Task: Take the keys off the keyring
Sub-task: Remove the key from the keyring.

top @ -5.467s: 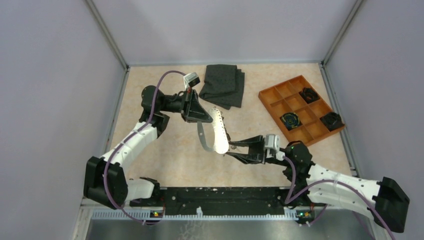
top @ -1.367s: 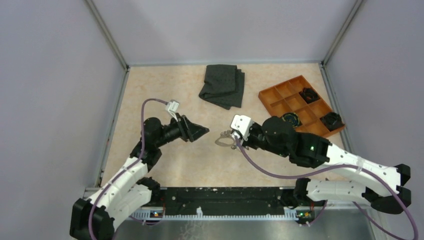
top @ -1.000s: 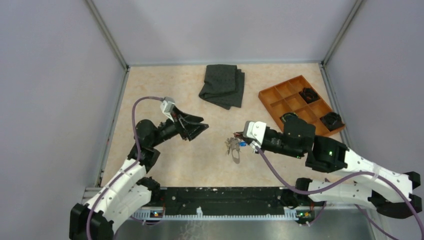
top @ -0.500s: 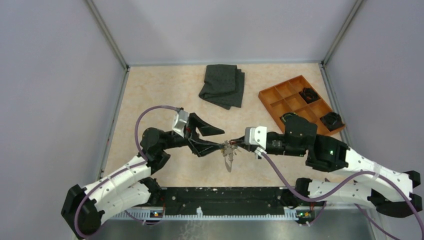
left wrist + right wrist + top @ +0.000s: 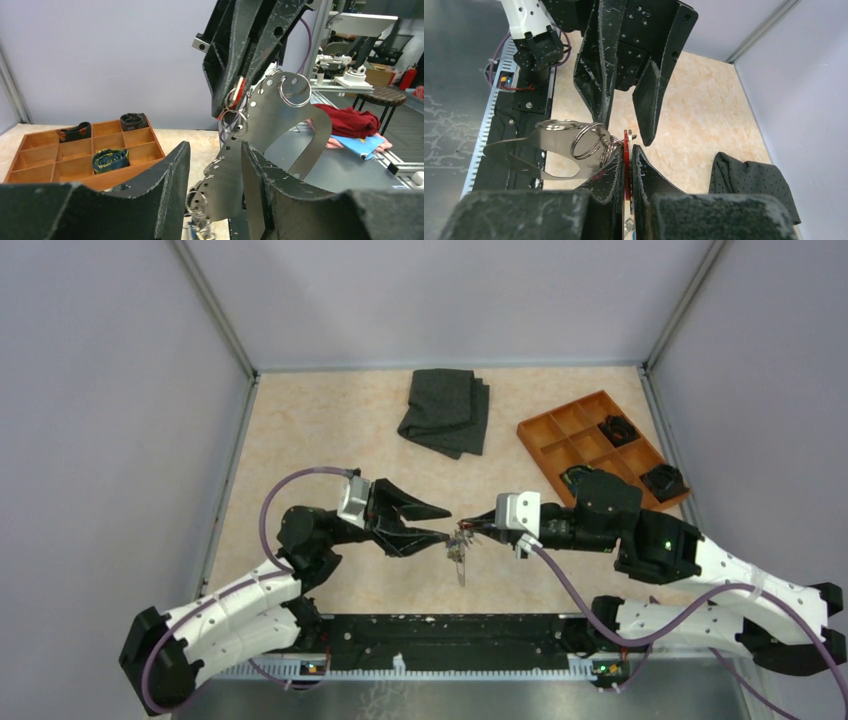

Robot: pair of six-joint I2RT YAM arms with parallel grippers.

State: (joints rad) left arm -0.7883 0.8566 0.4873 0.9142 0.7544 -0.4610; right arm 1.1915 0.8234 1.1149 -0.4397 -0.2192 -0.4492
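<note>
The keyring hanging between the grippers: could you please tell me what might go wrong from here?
1. The right gripper pinches only the thin red key; a pull may slip it free and drop the keyring.
2. The left gripper is open and straddles the keyring loosely, so closing may twist it or push it aside.

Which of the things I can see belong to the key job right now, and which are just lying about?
In the job:
- keyring, hanging between the arms
- red-headed key, pinched in the right gripper
- left gripper, its jaws apart on either side of the keyring

Lying about:
- folded dark cloth
- orange tray
- black clumps in the tray
</note>
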